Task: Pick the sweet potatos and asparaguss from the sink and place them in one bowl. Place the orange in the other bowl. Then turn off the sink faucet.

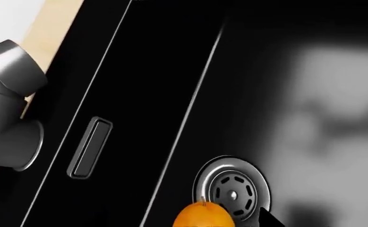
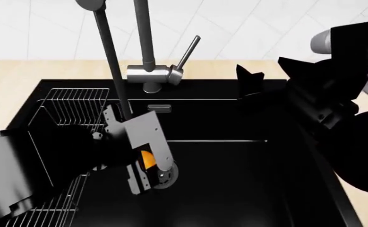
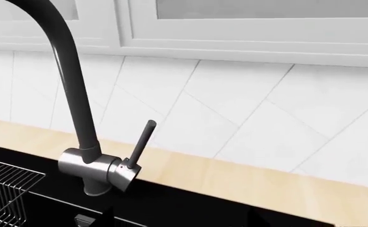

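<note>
Left end effector [image 2: 147,163] down inside sink [image 2: 247,179], over the basin floor beside the round steel drain [image 1: 233,191]; orange [image 2: 148,159] seen between its two grey plates, fingers on both sides, apparently pinching it, contact not fully clear. In left wrist view, orange [image 1: 202,215] sits right at the drain rim, only top half in view. Overflow slot [image 1: 90,147] on the back wall of sink, near faucet base [image 1: 10,90]. Wire rack [image 2: 76,111] at left side of basin, partly covered by left arm. Sink faucet [image 2: 147,71] upright at back edge of sink, steel base, slim lever handle [image 2: 189,52] angled up and to the right; same faucet [image 3: 83,118] and lever [image 3: 141,142] close in right wrist view, against white tiled wall. Right end effector [image 2: 259,82] held above back right corner of sink, near the lever but apart from it; black fingers appear spread, nothing between them. Light wooden surface [image 3: 234,177] runs behind sink. No sweet potato or asparagus visible; grey bowl partly in view at right edge
</note>
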Motion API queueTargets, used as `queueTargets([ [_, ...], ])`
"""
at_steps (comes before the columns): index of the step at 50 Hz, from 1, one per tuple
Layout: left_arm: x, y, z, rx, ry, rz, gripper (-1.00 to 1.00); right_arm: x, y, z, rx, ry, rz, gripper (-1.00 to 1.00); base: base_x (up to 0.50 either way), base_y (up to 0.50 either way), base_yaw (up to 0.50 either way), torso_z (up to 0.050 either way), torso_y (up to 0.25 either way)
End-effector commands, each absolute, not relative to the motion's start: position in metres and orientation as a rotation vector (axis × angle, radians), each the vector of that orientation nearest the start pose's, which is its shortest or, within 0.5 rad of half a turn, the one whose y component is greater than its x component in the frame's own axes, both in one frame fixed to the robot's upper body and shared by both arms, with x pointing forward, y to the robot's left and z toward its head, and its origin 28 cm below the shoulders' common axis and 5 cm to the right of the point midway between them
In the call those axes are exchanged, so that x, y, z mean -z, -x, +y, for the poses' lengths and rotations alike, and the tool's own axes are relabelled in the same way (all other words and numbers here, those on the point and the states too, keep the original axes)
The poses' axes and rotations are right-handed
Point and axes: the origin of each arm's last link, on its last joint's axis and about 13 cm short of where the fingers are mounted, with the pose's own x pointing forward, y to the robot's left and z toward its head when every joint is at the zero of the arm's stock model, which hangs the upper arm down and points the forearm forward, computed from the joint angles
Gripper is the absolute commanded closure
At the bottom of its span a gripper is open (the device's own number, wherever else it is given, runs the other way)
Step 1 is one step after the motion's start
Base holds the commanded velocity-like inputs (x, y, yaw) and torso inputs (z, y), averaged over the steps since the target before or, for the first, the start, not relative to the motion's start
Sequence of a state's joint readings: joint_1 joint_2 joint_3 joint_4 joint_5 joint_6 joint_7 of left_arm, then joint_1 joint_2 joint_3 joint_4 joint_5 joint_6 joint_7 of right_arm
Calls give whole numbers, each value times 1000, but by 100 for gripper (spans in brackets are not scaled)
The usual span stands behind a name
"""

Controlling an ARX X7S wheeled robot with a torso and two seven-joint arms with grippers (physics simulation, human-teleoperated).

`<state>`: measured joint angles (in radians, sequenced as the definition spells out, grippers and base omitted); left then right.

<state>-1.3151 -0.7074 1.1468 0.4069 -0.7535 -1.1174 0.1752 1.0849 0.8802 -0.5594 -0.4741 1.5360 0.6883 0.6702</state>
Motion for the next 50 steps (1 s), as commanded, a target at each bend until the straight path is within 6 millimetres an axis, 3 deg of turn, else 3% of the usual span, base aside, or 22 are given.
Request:
queueTargets([
  [1, -227, -295, 221, 788, -939, 426, -100, -278, -240, -134, -318, 7, -8, -100, 0, 0, 0, 0, 0],
  [50, -183, -320, 220, 792, -981, 546, -100, -272, -241, -134, -321, 2, 6, -100, 0, 0, 0, 0, 0],
])
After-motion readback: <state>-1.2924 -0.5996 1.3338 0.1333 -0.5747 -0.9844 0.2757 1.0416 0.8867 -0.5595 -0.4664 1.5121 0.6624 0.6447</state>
